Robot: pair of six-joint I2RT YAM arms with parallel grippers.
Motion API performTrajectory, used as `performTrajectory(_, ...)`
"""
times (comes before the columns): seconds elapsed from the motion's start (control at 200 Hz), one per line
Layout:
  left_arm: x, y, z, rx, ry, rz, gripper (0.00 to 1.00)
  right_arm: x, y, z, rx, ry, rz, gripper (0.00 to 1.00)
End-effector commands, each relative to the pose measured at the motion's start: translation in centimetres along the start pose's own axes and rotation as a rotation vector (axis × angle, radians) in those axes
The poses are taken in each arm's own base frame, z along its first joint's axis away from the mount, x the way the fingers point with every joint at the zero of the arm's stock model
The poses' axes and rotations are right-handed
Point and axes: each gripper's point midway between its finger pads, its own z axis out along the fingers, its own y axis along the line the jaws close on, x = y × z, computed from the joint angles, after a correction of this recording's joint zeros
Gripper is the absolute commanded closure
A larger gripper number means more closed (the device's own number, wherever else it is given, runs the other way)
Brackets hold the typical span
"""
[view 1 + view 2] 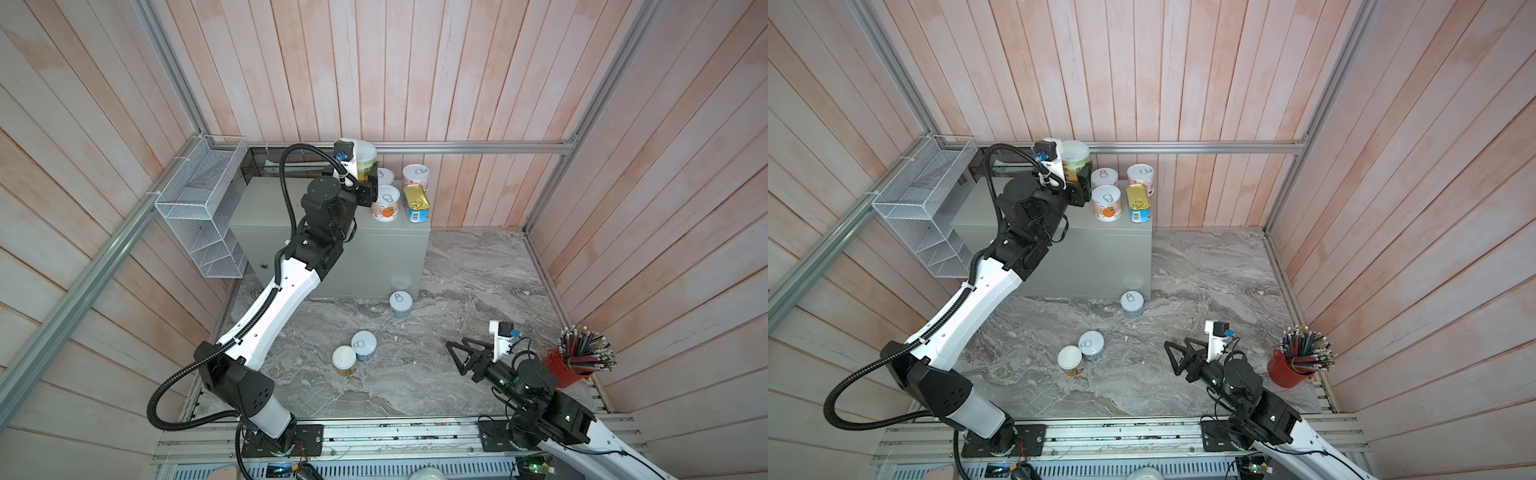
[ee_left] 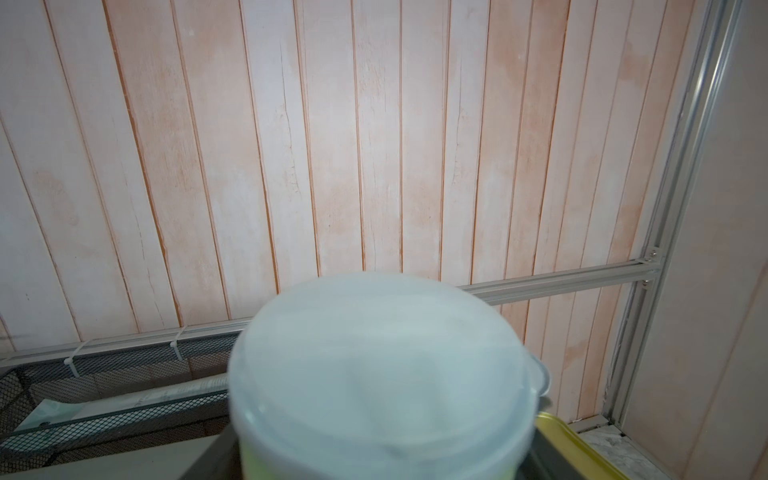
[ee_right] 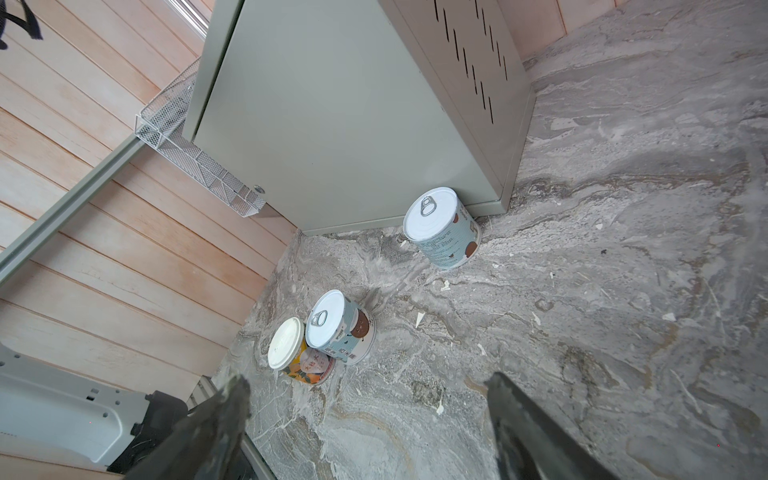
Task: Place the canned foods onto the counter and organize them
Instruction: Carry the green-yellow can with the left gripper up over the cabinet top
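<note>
One can [image 1: 365, 153] inside left tool [image 1: 369, 178]

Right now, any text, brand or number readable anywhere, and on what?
Nothing reads clearly enough to quote.
Orange can: Chinese characters, blurred.
Blue can beside it: Chinese characters, blurred.
Other blue can, by the grey box: fine print, too small.
Blue tin on the box: print too small.
Green-label can: label blurred.

**High Stereo Pair, Two Wrist Cameras**

Both top views look steeply down over the whole marble worktop [image 1: 457, 270] and counter [image 1: 1100, 257]. Left wrist view: facing the plank wall [image 2: 374, 124], very near a pale-lidded can [image 2: 382, 374]. Right wrist view: low, sharing the counter's front face with them.
</note>
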Motion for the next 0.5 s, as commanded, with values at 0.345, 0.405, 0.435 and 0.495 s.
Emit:
performTrajectory(0.345, 0.8, 4.1, 0.4, -0.044, -0.074, -0.043, 0.49, -0.2, 0.0, 1.3, 0.049, 0.020, -0.032, 0.09)
performTrajectory(0.405, 1.6, 4.2, 0.9, -0.043, -0.061, -0.039, 0.49, -0.3, 0.0, 1.4, 0.051, 0.021, -0.035, 0.09)
performTrajectory(0.435, 2.1, 4.2, 1.1, -0.043, -0.056, -0.038, 0.49, -0.3, 0.0, 1.4, 0.054, 0.021, -0.036, 0.09)
performTrajectory(0.495, 2.8, 4.5, 1.4, -0.045, -0.050, -0.040, 0.48, -0.4, 0.0, 1.5, 0.061, 0.022, -0.039, 0.09)
